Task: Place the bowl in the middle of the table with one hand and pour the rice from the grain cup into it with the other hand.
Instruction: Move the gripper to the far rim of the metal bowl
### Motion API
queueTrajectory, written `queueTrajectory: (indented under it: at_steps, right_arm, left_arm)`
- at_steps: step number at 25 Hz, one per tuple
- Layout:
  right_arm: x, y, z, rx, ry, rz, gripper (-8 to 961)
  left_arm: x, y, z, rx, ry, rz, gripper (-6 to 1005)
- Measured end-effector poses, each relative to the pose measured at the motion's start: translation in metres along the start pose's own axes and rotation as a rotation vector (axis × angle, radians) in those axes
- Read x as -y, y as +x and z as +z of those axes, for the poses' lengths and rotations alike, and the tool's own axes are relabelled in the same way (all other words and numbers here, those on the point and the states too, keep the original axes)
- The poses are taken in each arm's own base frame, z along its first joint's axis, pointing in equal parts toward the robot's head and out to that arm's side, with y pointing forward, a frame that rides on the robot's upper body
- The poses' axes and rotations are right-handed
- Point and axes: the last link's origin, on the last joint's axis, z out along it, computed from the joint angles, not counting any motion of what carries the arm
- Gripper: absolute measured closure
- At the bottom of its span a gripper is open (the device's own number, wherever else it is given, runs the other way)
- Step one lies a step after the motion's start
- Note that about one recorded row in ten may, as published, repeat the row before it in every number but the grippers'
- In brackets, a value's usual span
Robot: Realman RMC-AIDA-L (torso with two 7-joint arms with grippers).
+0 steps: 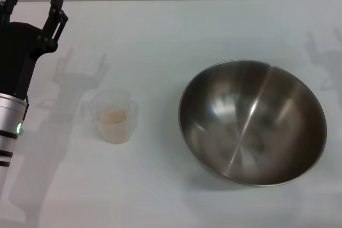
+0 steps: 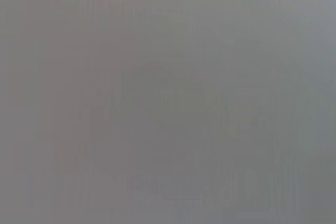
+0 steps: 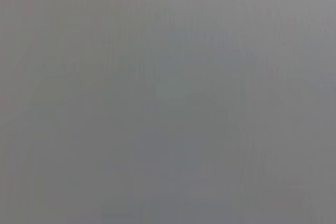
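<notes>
The bowl [image 1: 253, 123] sits on the table [image 1: 160, 30], upright, so that its shiny brushed inside shows to the head camera from above, with its rim level. It holds nothing that can be made out; only reflections and a bright streak cross its inner wall. The bowl lies to the robot's right of the table's middle.

To the left of the bowl, well apart from it, stands the grain cup [image 1: 113, 115], upright on the white surface. It is clear plastic and far smaller than the bowl. Inside it lies the rice [image 1: 114, 116], a low pale beige layer at the bottom of the cup.

Farther left of the bowl, beyond the cup, the left gripper [image 1: 33, 2] hangs above the table at the view's left edge. Its two black fingers [image 1: 55, 9] stand spread apart with an empty gap between them, grasping nothing. It is clear of the cup, up and to the left of it, and its grey shadow falls on the table between the two. A small green light [image 1: 19, 128] glows on the silver arm section below the gripper.

The right gripper does not show in the head view. Both wrist views give only a flat grey field in which nothing can be told apart.
</notes>
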Motion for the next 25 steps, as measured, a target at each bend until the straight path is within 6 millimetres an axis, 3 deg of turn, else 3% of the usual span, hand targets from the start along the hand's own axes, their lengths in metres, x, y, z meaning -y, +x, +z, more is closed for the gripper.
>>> queueTrajectory:
  at_steps: [13,17,21,25]
  right_arm:
    - [0.001,-0.001,-0.003,0.007,0.006,-0.003,271]
    - [0.001,-0.002,-0.001,0.013,0.005,-0.095,272]
    - [-0.002,-0.002,0.005,0.010,0.004,-0.118,272]
    - [-0.014,0.002,0.028,-0.040,-0.013,-0.028,273]
  left_arm:
    - [0.002,-0.001,0.000,0.003,0.007,0.006,169]
    - [0.002,-0.001,-0.001,0.004,0.008,0.007,170]
    - [0.002,-0.001,0.002,0.007,0.003,0.008,170]
    - [0.002,-0.003,0.002,0.017,0.003,0.010,170]
